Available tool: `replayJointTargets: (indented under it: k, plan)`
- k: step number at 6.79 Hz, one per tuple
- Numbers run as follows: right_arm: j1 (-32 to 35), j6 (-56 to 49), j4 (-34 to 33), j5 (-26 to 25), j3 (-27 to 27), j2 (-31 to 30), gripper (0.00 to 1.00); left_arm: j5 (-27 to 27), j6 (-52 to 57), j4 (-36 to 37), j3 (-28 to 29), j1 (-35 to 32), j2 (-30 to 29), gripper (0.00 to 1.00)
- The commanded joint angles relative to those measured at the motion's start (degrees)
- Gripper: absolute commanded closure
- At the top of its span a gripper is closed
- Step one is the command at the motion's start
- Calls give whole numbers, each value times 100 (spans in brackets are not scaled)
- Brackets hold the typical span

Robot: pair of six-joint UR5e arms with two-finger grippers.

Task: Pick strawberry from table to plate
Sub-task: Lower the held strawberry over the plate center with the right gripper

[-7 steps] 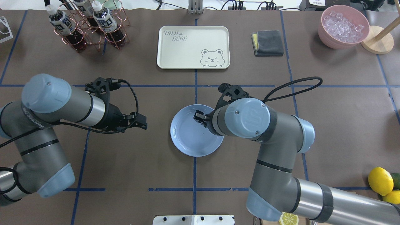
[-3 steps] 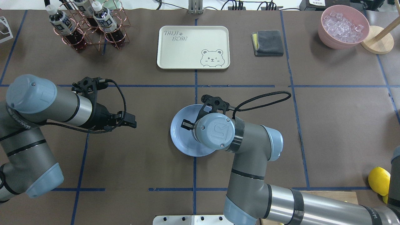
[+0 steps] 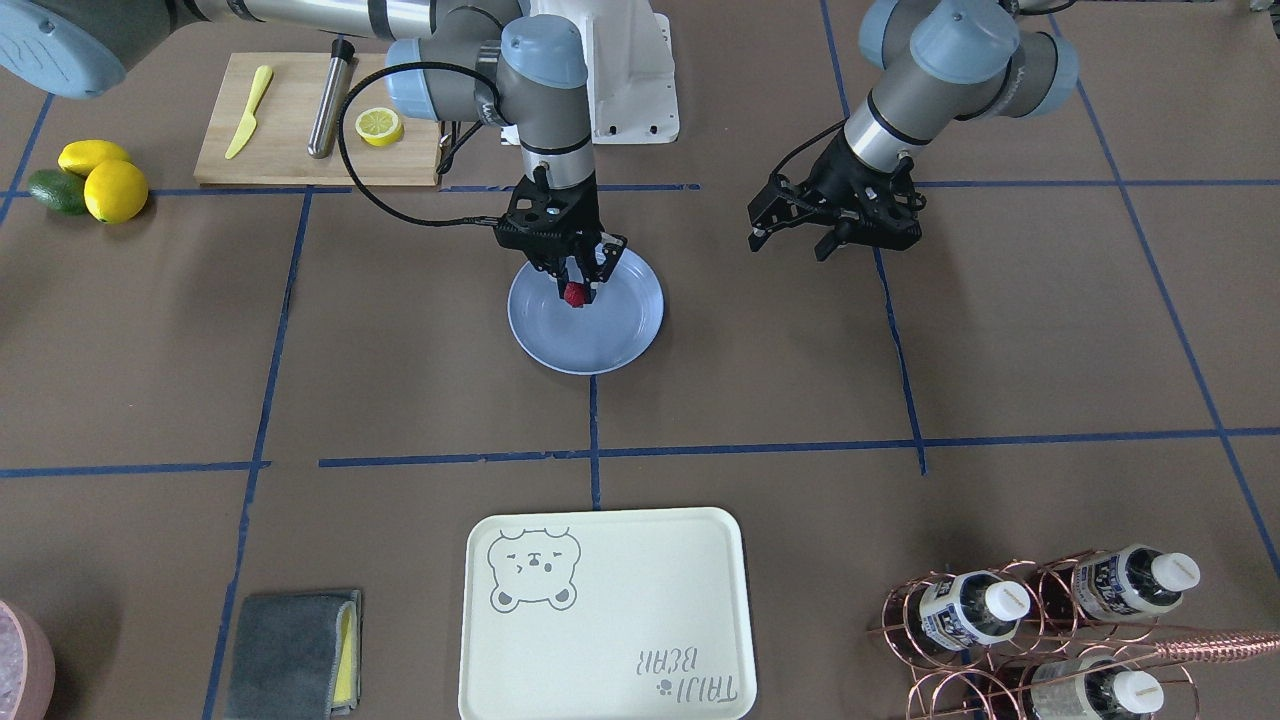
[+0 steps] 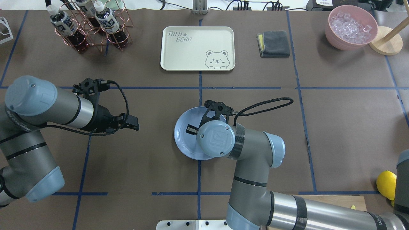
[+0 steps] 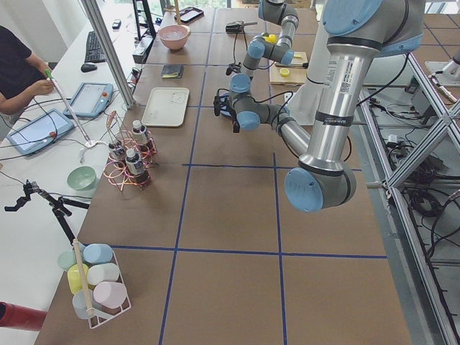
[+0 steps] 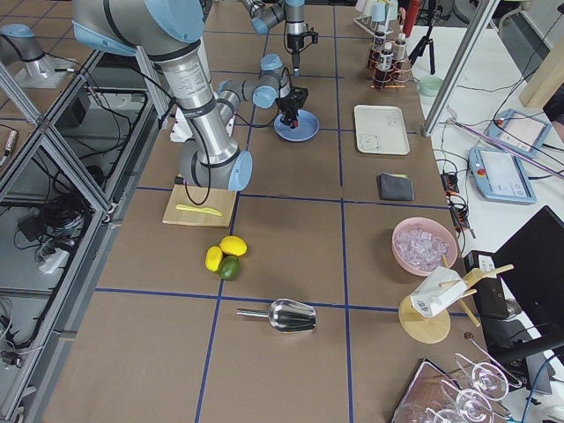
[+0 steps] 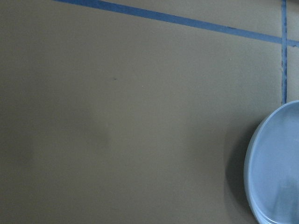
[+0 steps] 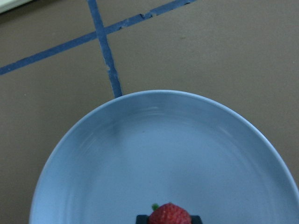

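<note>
The small red strawberry (image 3: 574, 294) hangs just above the light-blue plate (image 3: 612, 338), pinched between the fingers of my right gripper (image 3: 575, 288), which points down at a slight tilt and is shut on it. In the right wrist view the strawberry (image 8: 169, 215) sits at the bottom edge between the dark pads, with the plate (image 8: 140, 154) filling the frame beneath. From overhead, the right wrist covers the berry and part of the plate (image 4: 184, 144). My left gripper (image 3: 795, 238) hovers open and holds nothing, well off to the plate's side above the table (image 4: 153, 166).
A cream bear tray (image 4: 198, 48), a copper rack of bottles (image 4: 89, 28), a grey cloth (image 4: 274, 43) and a pink bowl of ice (image 4: 351, 27) line the far side. A cutting board (image 3: 290, 150) and lemons (image 3: 100, 175) lie near the robot's base.
The right wrist has swung further in over the plate with the strawberry. The left arm drew back to the left, then stayed nearly still.
</note>
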Motion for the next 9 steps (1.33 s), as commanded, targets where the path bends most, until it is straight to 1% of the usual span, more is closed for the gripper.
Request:
replayJointTargets:
  k: [1, 4, 5, 6, 7, 9]
  plan:
    - [-6, -116, -5, -53, -223, 143, 100, 19, -11, 0, -5, 0, -8, 0]
    - [-6, -230, -14, -71, -285, 178, 100, 45, -38, 0, -13, 0, -8, 0]
    - [-40, -300, -49, -158, -302, 178, 100, 45, -47, 0, -31, 0, 1, 0]
    - [-50, -335, -58, -168, -302, 187, 85, 45, -55, 0, -57, 0, 18, 0]
    - [-50, -466, -58, -168, -311, 187, 51, 54, -56, 0, -57, 0, 18, 0]
    - [-58, -573, -58, -168, -329, 196, 26, 54, -56, 0, -84, 0, 27, 0]
